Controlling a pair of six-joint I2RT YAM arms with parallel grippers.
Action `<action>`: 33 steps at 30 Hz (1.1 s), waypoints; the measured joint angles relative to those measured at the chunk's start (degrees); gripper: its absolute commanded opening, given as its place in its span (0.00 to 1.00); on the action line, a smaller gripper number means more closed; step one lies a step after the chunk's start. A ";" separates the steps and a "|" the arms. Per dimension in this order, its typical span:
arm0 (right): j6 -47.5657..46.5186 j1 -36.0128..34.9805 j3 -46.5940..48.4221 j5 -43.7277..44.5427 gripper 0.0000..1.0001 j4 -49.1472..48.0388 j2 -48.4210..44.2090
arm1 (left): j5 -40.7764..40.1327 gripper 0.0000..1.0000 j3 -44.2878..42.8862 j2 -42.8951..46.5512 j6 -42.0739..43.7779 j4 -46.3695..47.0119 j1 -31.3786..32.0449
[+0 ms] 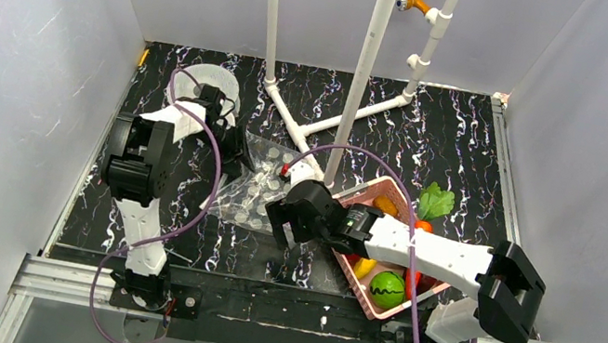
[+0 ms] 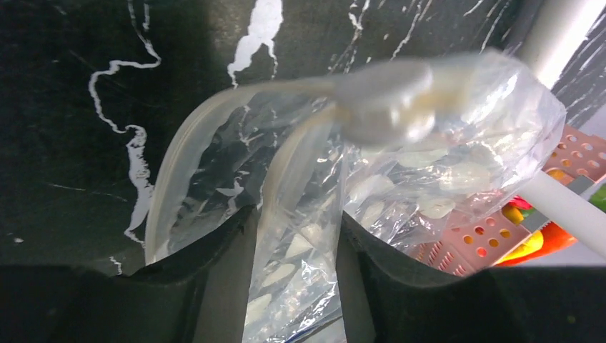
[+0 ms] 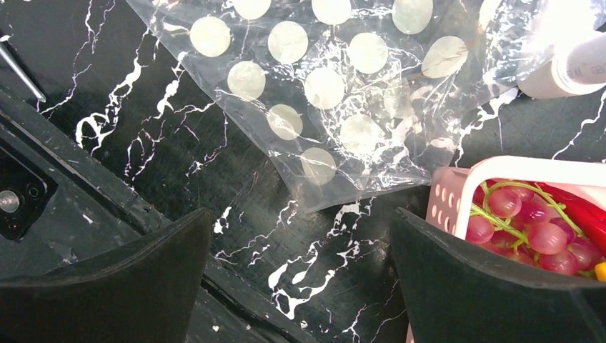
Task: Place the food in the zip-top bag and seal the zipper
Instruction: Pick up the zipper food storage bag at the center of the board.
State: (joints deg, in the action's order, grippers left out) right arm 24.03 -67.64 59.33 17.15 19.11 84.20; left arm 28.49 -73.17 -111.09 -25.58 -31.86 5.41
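Note:
The zip-top bag [image 1: 265, 185], clear with white dots, lies on the black marble table left of the pink basket. My left gripper [image 1: 236, 158] is closing on its left edge; in the left wrist view the film [image 2: 300, 257] runs between my fingers and the zipper strip [image 2: 179, 153] curves away with the mouth standing open. My right gripper [image 1: 290, 230] is open and empty, low over the table between the bag's near corner [image 3: 329, 93] and the basket. The food lies in the basket: carrot with green leaves [image 1: 432, 204], green piece [image 1: 386, 288], yellow piece [image 1: 364, 265], grapes [image 3: 522, 221].
The pink basket [image 1: 373, 187] stands at the right, its corner beside my right finger [image 3: 446, 196]. A white pipe frame [image 1: 359, 77] rises behind the bag, one foot [image 3: 564, 64] touching it. A grey-white spool [image 1: 203, 81] sits at the back left. Grey walls close three sides.

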 measured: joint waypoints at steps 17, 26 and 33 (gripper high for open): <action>-2.19 -6.21 14.23 10.84 1.00 0.92 10.16 | 14.40 0.00 7.19 16.85 -6.38 10.95 2.05; -12.92 -14.47 1.40 11.10 1.00 -10.80 4.68 | 7.69 0.00 28.33 52.78 -27.41 13.75 3.04; -20.33 -21.62 -4.07 13.62 1.00 -20.68 2.95 | 3.32 0.00 33.51 64.83 -41.83 12.44 3.43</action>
State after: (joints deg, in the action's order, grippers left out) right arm 3.70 -89.25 55.27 30.76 -1.56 87.15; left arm 31.81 -39.66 -46.26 -67.42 -19.42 8.84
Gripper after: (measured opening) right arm 0.995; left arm 0.012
